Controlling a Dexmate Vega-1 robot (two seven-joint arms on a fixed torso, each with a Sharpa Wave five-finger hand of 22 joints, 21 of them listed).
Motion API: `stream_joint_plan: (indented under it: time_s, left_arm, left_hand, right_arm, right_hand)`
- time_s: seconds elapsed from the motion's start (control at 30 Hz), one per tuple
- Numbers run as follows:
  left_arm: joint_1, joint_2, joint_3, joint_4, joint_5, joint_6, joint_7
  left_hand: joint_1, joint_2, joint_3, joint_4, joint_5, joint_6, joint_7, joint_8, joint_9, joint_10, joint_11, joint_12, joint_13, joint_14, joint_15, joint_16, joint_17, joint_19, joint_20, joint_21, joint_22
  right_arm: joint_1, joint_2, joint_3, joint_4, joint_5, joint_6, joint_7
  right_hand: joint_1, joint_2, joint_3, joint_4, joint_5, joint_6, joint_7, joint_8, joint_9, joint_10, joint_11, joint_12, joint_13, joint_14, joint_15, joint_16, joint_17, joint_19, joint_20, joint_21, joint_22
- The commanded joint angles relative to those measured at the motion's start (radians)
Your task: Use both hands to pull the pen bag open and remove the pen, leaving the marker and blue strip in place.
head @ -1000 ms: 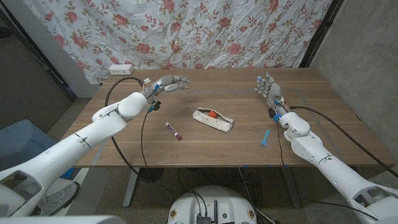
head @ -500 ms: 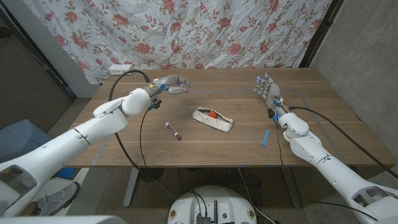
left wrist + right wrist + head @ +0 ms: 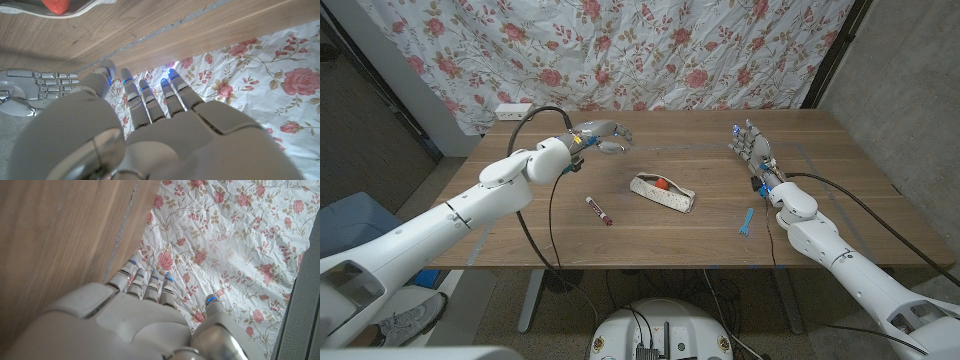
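The pen bag (image 3: 663, 192) lies at table centre, long axis running 10 to 4 o'clock, at 5 o'clock from the empty, part-open left hand (image 3: 598, 134), which is nearer than the wider open, upright right hand (image 3: 750, 141).

white pen bag (image 3: 663, 193), blue strip (image 3: 747, 221), rose-patterned curtain (image 3: 650, 50)

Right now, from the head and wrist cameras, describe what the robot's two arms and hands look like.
Both arms are glossy white rounded shells. A black cable loops along each arm to the wrist. The left hand and right hand are silver-grey, with segmented metallic fingers, small blue lights near the fingertips and blue fittings at the wrists.
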Motion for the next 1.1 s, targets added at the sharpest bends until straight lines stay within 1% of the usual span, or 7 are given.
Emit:
stream_joint_plan:
  time_s: [0.03, 0.23, 0.33, 0.43, 0.53, 0.7, 1.1]
  left_arm:
    - [-0.024, -0.022, 0.04, -0.055, 0.156, 0.058, -0.079]
    - [-0.03, -0.036, 0.052, -0.06, 0.205, 0.073, -0.11]
    - [-0.035, -0.044, 0.067, -0.065, 0.26, 0.09, -0.118]
    - [-0.043, -0.054, 0.082, -0.067, 0.31, 0.105, -0.142]
    - [-0.048, -0.062, 0.086, -0.063, 0.33, 0.097, -0.151]
    - [-0.06, -0.075, 0.108, -0.061, 0.405, 0.096, -0.177]
    - [-0.063, -0.109, 0.13, -0.049, 0.5, 0.079, -0.223]
  left_hand:
    - [0.018, -0.005, -0.011, 0.0, 0.001, 0.019, -0.004, -0.005, 0.005, 0.015, -0.002, 0.0, 0.002, 0.019, -0.096, 0.006, 0.002, 0.016, -0.008, 0.005, 0.004]
    - [0.038, -0.011, -0.025, 0.002, 0.002, 0.037, -0.006, -0.01, 0.006, 0.023, -0.006, -0.004, 0.002, 0.026, -0.099, 0.002, 0.003, 0.02, -0.009, 0.004, 0.005]
    - [0.045, -0.013, -0.03, 0.002, 0.002, 0.048, -0.011, -0.01, 0.006, 0.03, -0.003, -0.004, 0.002, 0.031, -0.097, 0.002, 0.003, 0.02, -0.008, 0.003, 0.005]
    - [0.059, -0.016, -0.038, 0.002, 0.002, 0.073, -0.017, -0.007, 0.006, 0.044, -0.006, -0.003, 0.002, 0.043, -0.107, 0.003, 0.003, 0.024, -0.011, 0.003, 0.005]
    - [0.073, -0.02, -0.047, 0.003, 0.001, 0.101, -0.022, -0.004, 0.006, 0.053, -0.009, -0.005, 0.002, 0.051, -0.112, 0.003, 0.003, 0.027, -0.013, 0.003, 0.005]
    - [0.083, -0.024, -0.054, 0.002, 0.001, 0.111, -0.024, -0.007, 0.006, 0.059, -0.01, -0.006, 0.002, 0.06, -0.118, 0.003, 0.003, 0.03, -0.017, 0.002, 0.005]
    - [0.117, -0.038, -0.071, 0.0, 0.002, 0.148, -0.033, -0.003, 0.011, 0.078, -0.019, -0.01, 0.003, 0.079, -0.134, 0.004, 0.002, 0.036, -0.024, 0.002, 0.004]
  right_arm:
    - [-0.002, 0.0, 0.001, 0.008, 0.01, 0.006, 0.016]
    - [-0.004, -0.003, 0.002, 0.006, 0.011, 0.004, 0.018]
    - [-0.005, -0.003, 0.003, 0.006, 0.012, 0.005, 0.017]
    - [-0.006, -0.003, 0.004, 0.003, 0.014, 0.004, 0.017]
    - [-0.008, -0.004, 0.005, 0.001, 0.015, 0.003, 0.017]
    - [-0.013, -0.006, 0.007, -0.004, 0.017, 0.0, 0.012]
    - [-0.035, -0.015, 0.014, -0.029, 0.022, -0.007, 0.0]
  right_hand:
    - [-0.002, 0.012, 0.001, -0.008, -0.002, 0.013, -0.004, 0.005, 0.006, 0.007, 0.001, 0.003, 0.002, 0.006, -0.005, -0.004, 0.001, 0.006, -0.003, 0.006, 0.002]
    - [-0.002, 0.013, 0.0, -0.01, -0.002, 0.018, -0.008, 0.004, 0.005, 0.008, 0.001, 0.003, 0.002, 0.006, -0.005, -0.004, 0.0, 0.006, -0.002, 0.006, 0.002]
    - [-0.002, 0.014, 0.001, -0.011, -0.003, 0.02, -0.009, 0.004, 0.005, 0.008, 0.0, 0.003, 0.002, 0.006, -0.006, -0.004, 0.0, 0.006, -0.002, 0.006, 0.002]
    - [-0.001, 0.015, 0.001, -0.012, -0.003, 0.022, -0.011, 0.004, 0.005, 0.008, 0.0, 0.002, 0.002, 0.006, -0.006, -0.004, 0.0, 0.006, -0.002, 0.006, 0.002]
    - [-0.001, 0.015, 0.001, -0.013, -0.003, 0.024, -0.012, 0.003, 0.005, 0.008, 0.0, 0.002, 0.002, 0.008, -0.005, -0.003, 0.0, 0.006, -0.002, 0.006, 0.002]
    - [-0.001, 0.016, 0.001, -0.015, -0.004, 0.025, -0.013, 0.002, 0.005, 0.009, 0.0, 0.002, 0.002, 0.007, -0.006, -0.003, 0.0, 0.006, -0.002, 0.006, 0.002]
    - [-0.002, 0.019, 0.001, -0.016, -0.004, 0.029, -0.012, 0.001, 0.005, 0.007, 0.0, 0.001, 0.002, 0.007, -0.007, -0.002, 0.0, 0.006, -0.002, 0.006, 0.002]
